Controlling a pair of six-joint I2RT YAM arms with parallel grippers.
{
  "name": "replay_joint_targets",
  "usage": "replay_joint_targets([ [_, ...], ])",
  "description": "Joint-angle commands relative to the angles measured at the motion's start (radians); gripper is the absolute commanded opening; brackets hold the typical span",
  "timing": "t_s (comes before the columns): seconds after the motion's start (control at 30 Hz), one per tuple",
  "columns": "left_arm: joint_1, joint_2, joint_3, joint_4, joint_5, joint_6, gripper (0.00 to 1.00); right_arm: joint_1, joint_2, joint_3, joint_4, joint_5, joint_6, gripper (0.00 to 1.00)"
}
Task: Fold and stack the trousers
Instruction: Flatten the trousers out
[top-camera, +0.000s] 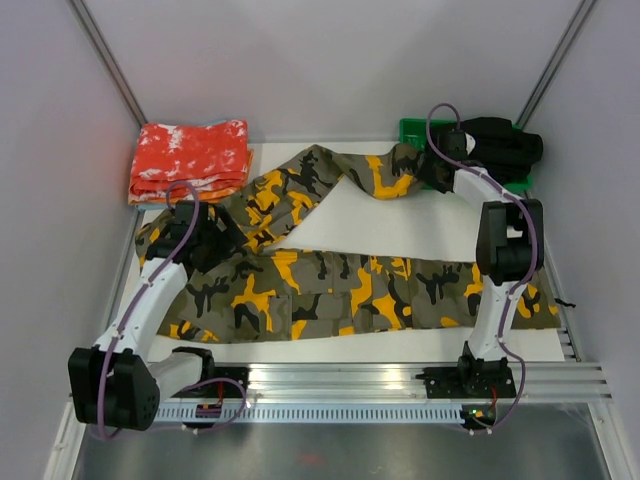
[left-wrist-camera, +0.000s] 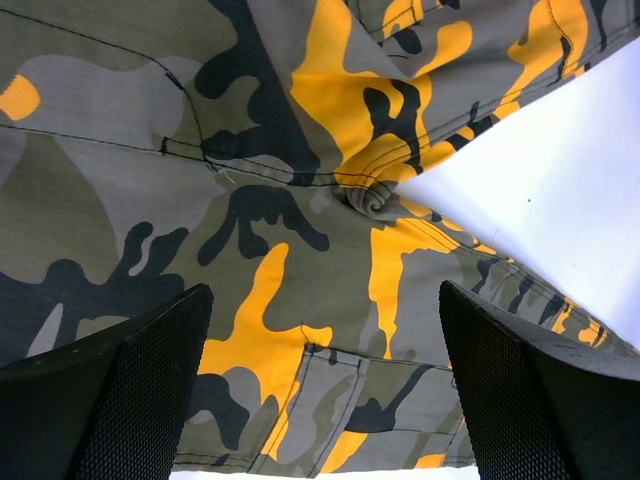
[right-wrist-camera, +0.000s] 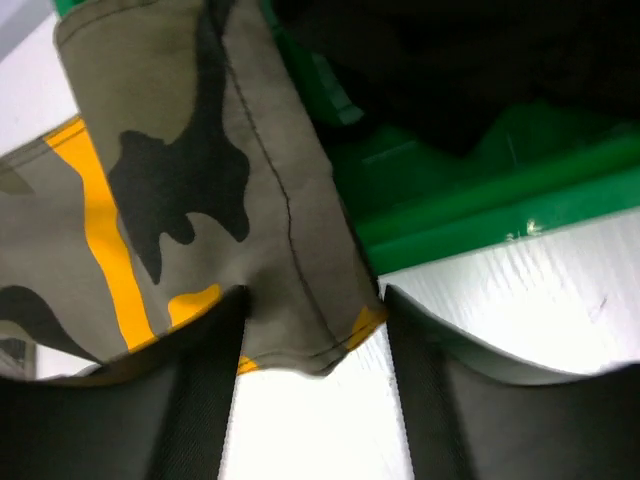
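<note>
The left end effector (left-wrist-camera: 325, 380) gapes wide and empty over the crotch of the trousers (top-camera: 350, 290); the right end effector (right-wrist-camera: 313, 305) sits half-closed around a cuff, grip uncertain. Both legs lie splayed across the tabletop (top-camera: 400, 345): folding apparently barely begun, stacking undone.

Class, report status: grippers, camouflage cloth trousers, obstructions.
Left gripper open over crotch. Right gripper astride leg cuff, grip unclear. Camouflage cloth trousers spread out, unfolded. Green plastic tray beside cuff.

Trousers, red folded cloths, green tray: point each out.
trousers (top-camera: 330, 290), top view, middle of the lower leg.
red folded cloths (top-camera: 190, 155), top view, centre of the top cloth.
green tray (right-wrist-camera: 450, 190), right wrist view, its front wall.
</note>
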Motion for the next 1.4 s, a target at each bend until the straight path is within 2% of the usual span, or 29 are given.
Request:
replay_joint_targets([
  [0.0, 0.018, 0.008, 0.013, -0.005, -0.019, 0.039, 1.00, 0.006, 0.017, 0.017, 0.074, -0.005, 0.029, 0.52],
  [0.03, 0.024, 0.009, 0.013, -0.007, -0.019, 0.040, 1.00, 0.008, 0.006, 0.015, 0.087, -0.009, 0.032, 0.43],
  [0.07, 0.026, 0.012, 0.013, -0.007, -0.019, 0.041, 1.00, 0.009, 0.001, 0.015, 0.099, -0.009, 0.032, 0.29],
  [0.13, 0.033, 0.015, 0.012, -0.008, -0.019, 0.044, 1.00, 0.009, -0.016, 0.018, 0.102, -0.011, 0.026, 0.15],
  [0.17, 0.035, 0.015, 0.013, -0.008, -0.018, 0.044, 1.00, 0.009, -0.025, 0.018, 0.098, -0.009, 0.029, 0.00],
  [0.37, 0.046, 0.008, 0.021, -0.014, -0.018, 0.067, 1.00, 0.018, -0.193, -0.031, 0.059, -0.040, 0.050, 0.00],
  [0.53, 0.049, -0.011, 0.033, -0.022, -0.019, 0.087, 1.00, 0.058, -0.434, -0.082, -0.003, -0.038, 0.046, 0.00],
  [0.7, 0.052, -0.047, 0.024, -0.019, 0.010, 0.093, 1.00, 0.112, -0.696, -0.115, -0.105, 0.067, 0.043, 0.01],
  [0.87, 0.055, -0.109, 0.012, -0.021, 0.014, 0.106, 1.00, 0.118, -0.893, -0.079, -0.385, 0.214, 0.082, 0.00],
  [1.0, 0.055, -0.144, 0.012, -0.036, 0.019, 0.106, 1.00, 0.118, -0.945, -0.043, -0.594, 0.314, 0.112, 0.00],
  [1.07, 0.055, -0.159, 0.004, -0.033, 0.020, 0.097, 1.00, 0.118, -0.932, -0.071, -0.655, 0.301, 0.055, 0.00],
  [1.2, 0.055, -0.157, -0.003, -0.016, 0.079, 0.082, 1.00, 0.118, -0.919, -0.196, -0.591, 0.262, -0.072, 0.00],
  [1.3, 0.055, -0.153, 0.001, -0.018, 0.082, 0.082, 1.00, 0.115, -0.941, -0.305, -0.353, 0.233, -0.175, 0.00],
  [1.37, 0.055, -0.155, 0.004, -0.018, 0.077, 0.083, 1.00, 0.115, -0.898, -0.306, -0.283, 0.241, -0.229, 0.00],
])
